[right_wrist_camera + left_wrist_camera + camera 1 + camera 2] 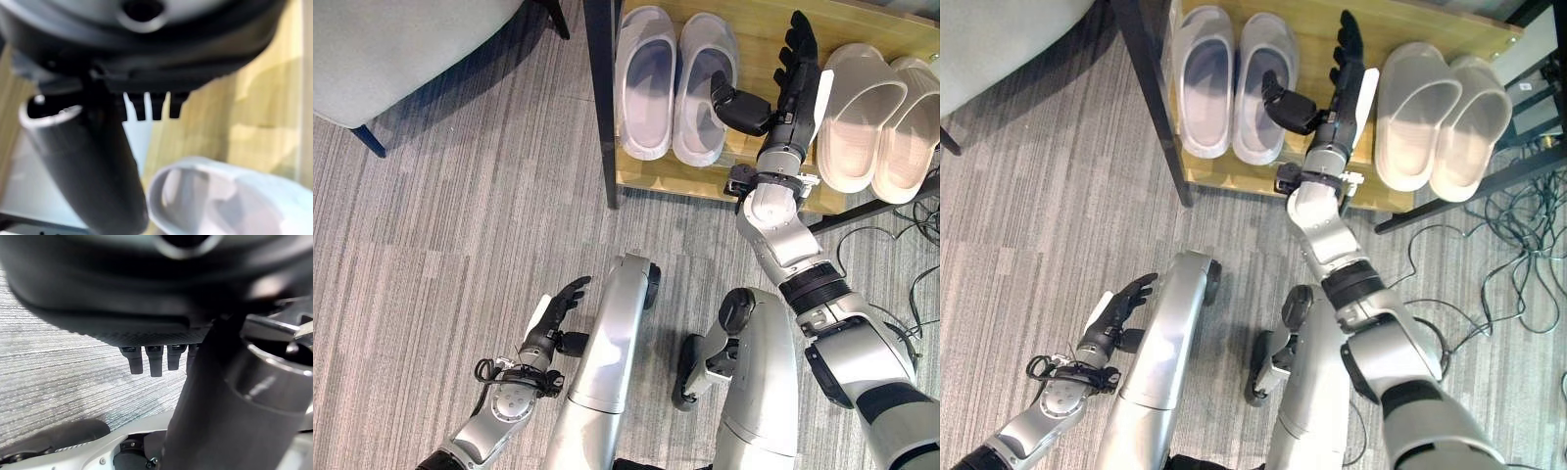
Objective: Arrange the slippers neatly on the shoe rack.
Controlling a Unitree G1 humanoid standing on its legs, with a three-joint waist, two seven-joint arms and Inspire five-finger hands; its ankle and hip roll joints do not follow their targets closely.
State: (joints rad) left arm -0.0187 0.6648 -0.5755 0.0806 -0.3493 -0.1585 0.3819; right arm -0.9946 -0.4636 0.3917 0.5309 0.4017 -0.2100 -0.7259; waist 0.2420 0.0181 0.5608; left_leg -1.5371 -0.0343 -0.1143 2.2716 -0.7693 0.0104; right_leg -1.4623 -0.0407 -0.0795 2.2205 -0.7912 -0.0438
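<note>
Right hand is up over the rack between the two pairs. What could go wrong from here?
1. The right hand hangs open between the lilac pair and the beige pair, thumb over the lilac side. A sideways sweep could knock either pair out of line.
2. The beige pair sits angled at the shoe rack's right end; a nudge might push it off the edge.
3. The left hand is open and low over the floor, too far away to help.
</note>
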